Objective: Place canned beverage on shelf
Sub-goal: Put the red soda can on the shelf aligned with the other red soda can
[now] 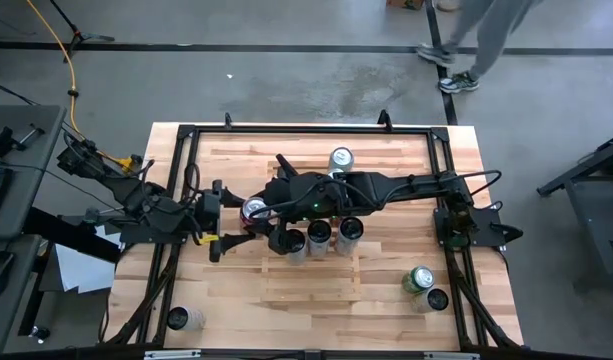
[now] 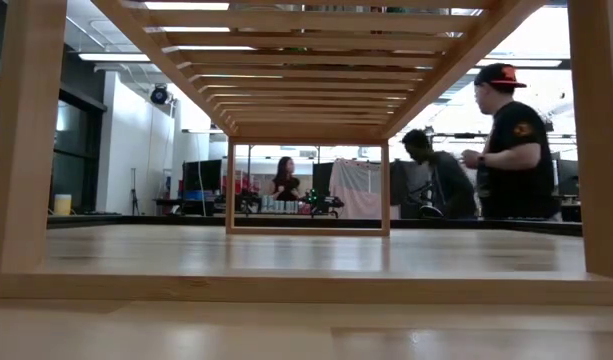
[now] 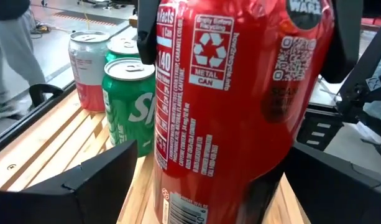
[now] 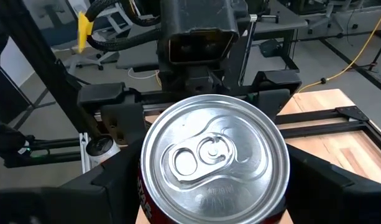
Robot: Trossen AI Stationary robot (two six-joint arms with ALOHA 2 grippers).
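The red soda can [image 1: 254,209] is held upright in the air off the left end of the slatted wooden shelf [image 1: 311,280], its silver top with the pull tab facing up and white print, a recycling mark and a code square on its side. The right gripper [image 4: 212,186] clasps it from the right, nearly level, fingers [image 4: 115,177] on both sides just under the rim. The left gripper [image 3: 209,180] sits level at the can's left, its fingers [image 3: 97,180] spread wide on either side of it, holding nothing. A green soda can [image 3: 129,102] stands just to the right on the shelf.
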